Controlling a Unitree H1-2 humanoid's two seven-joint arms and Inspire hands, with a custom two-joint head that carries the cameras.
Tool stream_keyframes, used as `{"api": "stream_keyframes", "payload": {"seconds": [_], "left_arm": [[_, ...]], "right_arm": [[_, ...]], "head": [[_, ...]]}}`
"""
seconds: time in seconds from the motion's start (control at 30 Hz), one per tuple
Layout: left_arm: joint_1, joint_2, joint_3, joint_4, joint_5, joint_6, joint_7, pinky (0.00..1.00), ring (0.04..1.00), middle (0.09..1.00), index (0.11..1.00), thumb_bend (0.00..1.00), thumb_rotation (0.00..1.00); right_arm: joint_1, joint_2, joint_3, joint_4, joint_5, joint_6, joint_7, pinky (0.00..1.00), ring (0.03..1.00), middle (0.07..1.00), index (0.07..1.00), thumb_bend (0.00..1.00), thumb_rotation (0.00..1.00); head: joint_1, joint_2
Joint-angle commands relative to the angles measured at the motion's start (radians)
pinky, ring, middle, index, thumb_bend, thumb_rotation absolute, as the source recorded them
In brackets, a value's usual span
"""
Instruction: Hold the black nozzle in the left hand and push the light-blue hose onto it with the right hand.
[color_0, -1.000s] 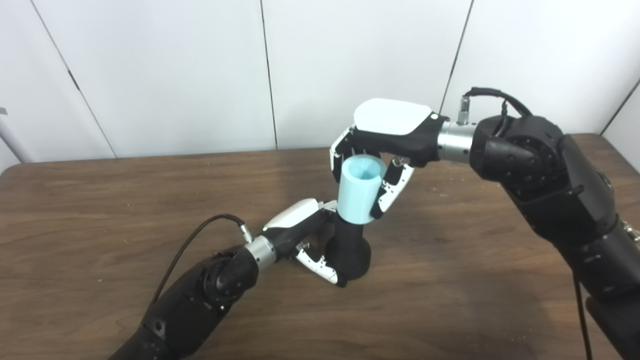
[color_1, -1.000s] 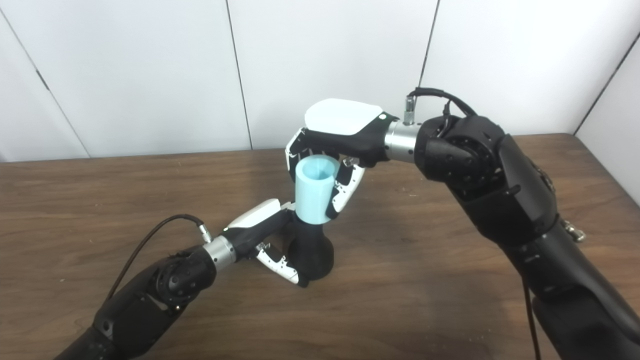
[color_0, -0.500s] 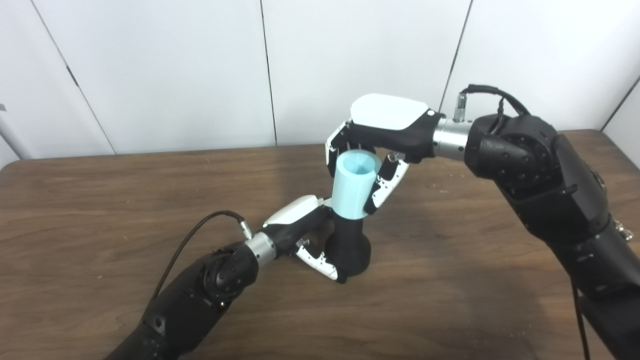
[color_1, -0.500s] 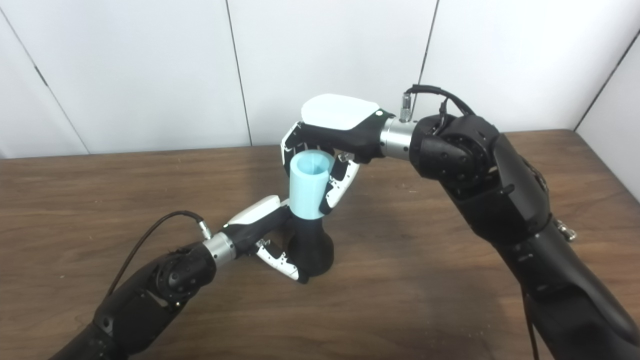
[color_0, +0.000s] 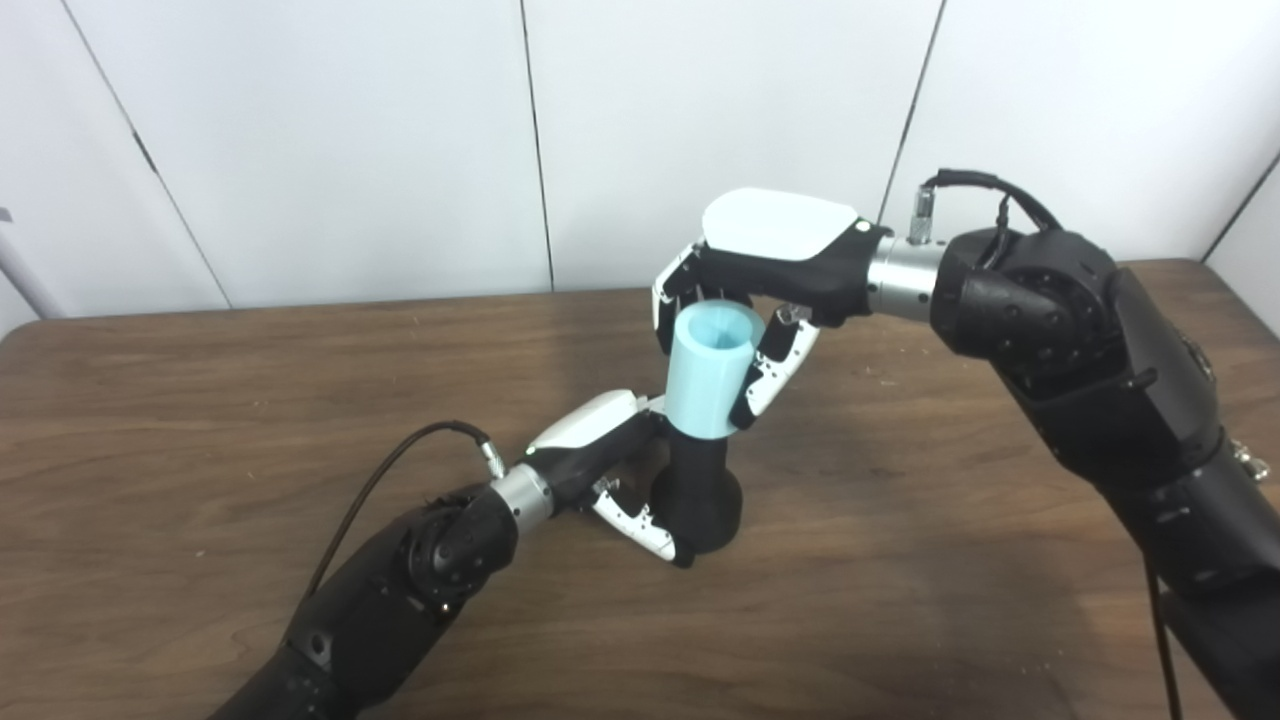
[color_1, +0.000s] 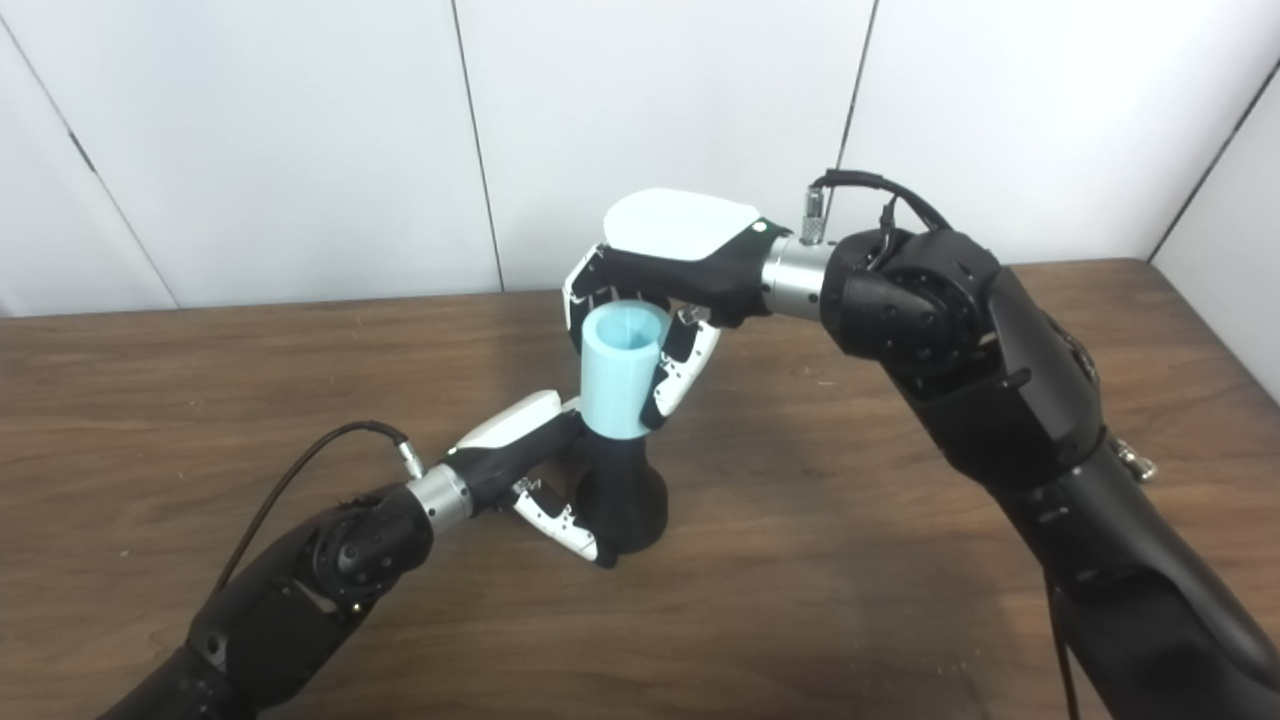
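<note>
Fingers of the right hand (color_0: 745, 300) curl round the upper part of the light-blue hose (color_0: 707, 375), the thumb (color_0: 768, 372) pressed against its near-right side and the other fingers wrapped behind its far-left side, so the hand is clamped on the hose just below its open top rim. Lower down, the left hand (color_0: 610, 460) grips the black nozzle (color_0: 697, 490): its fingers wrap the narrow neck from the left and its thumb (color_0: 640, 522) hooks round the wider base in front, which appears to rest on the wooden table (color_0: 200, 420).

Between the two sets of fingers the hose stands nearly upright, tilted slightly to the right at the top, and its lower rim meets the black neck just above the left hand's fingers. No gap shows between light blue and black in either view, so the hose looks already started onto the nozzle. How deep the tip sits inside cannot be seen, since the hose wall hides it.

As a judgement, both grasps are made and the parts are lined up and joined at least at the mouth. What may be left is the final push downward to seat the hose fully, with a stretch of bare neck visible below its rim. After that, the hands would only need to let go.
</note>
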Motion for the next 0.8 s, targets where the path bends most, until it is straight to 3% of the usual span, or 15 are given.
{"api": "stream_keyframes", "payload": {"seconds": [0.0, 0.77], "left_arm": [[0.089, 0.006, -0.099, 0.057, 0.068, 0.089, -0.18, 1.0, 1.0, 0.954, 0.48, 0.52, 0.06], [0.086, 0.005, -0.095, 0.058, 0.062, 0.089, -0.188, 1.0, 1.0, 0.954, 0.48, 0.52, 0.07]], "right_arm": [[-0.045, -0.041, -0.003, -0.038, -0.003, -0.016, 0.011, 0.36, 0.417, 0.474, 0.528, 0.5, 0.0], [-0.062, -0.026, 0.019, -0.052, 0.013, -0.015, 0.022, 0.35, 0.423, 0.475, 0.533, 0.5, 0.0]], "head": [[0.0, 0.001], [0.001, 0.011]]}}
